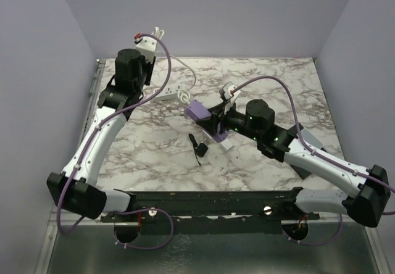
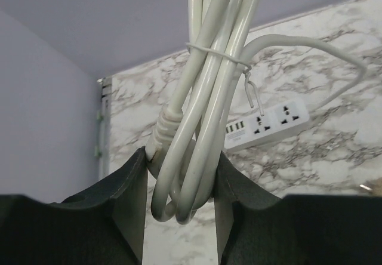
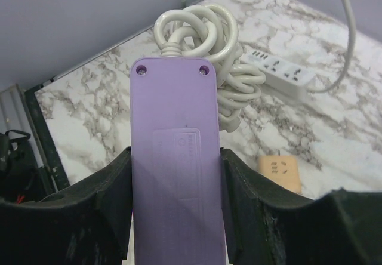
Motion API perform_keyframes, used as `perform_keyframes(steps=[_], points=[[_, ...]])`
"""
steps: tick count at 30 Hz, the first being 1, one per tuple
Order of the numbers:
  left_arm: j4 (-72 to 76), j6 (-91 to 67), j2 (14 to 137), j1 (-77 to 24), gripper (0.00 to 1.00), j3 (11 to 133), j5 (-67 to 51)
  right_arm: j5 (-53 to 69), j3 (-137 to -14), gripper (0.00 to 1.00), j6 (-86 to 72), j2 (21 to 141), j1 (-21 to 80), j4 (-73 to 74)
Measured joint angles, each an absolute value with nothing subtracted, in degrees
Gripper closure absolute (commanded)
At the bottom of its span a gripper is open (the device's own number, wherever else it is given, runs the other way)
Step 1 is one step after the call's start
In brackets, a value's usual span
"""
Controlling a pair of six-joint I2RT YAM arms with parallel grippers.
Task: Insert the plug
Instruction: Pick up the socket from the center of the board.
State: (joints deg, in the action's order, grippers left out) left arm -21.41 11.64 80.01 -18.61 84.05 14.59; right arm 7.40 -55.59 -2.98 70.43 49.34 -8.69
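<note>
My left gripper (image 2: 181, 169) (image 1: 148, 42) is raised at the back left, shut on a tied bundle of white cord (image 2: 206, 98). A ribbed cord end (image 2: 165, 126) runs down behind the left finger; the plug itself is hidden there. The cord arcs down to a white power strip (image 2: 268, 122) (image 1: 170, 92) lying on the marble table. My right gripper (image 3: 176, 175) (image 1: 213, 121) is shut across a purple power strip (image 3: 173, 133) (image 1: 199, 110), held above mid-table with its flat back toward the camera. Its own coiled white cord (image 3: 200, 35) hangs at the far end.
A small black object (image 1: 197, 145) lies on the marble table (image 1: 154, 157) in front of the purple strip. A tan block with socket slots (image 3: 280, 172) sits on the table beneath the purple strip. Grey walls close the back and sides.
</note>
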Motion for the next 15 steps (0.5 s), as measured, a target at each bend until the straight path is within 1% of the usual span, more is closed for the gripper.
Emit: perform_keyframes(steps=[5,8,11,15], points=[[-22.5,15.6,68.6,-16.8,1.00,74.5,17.5,3.4,-51.3,0.99,-8.4,64.3,49.6,-1.8],[-23.0,16.6,65.4,-16.9,1.00,70.4,17.5,-0.1,-49.2,0.99,-11.7,62.5,49.6,2.4],[-23.3,17.0,65.9,-17.0,1.00,67.3,17.4,-2.8,-47.6,0.99,-14.9,60.7,49.6,5.5],[-23.9,16.8,71.3,-17.0,0.99,64.1,16.4,-5.9,-45.8,0.99,-18.8,56.9,49.6,6.9]])
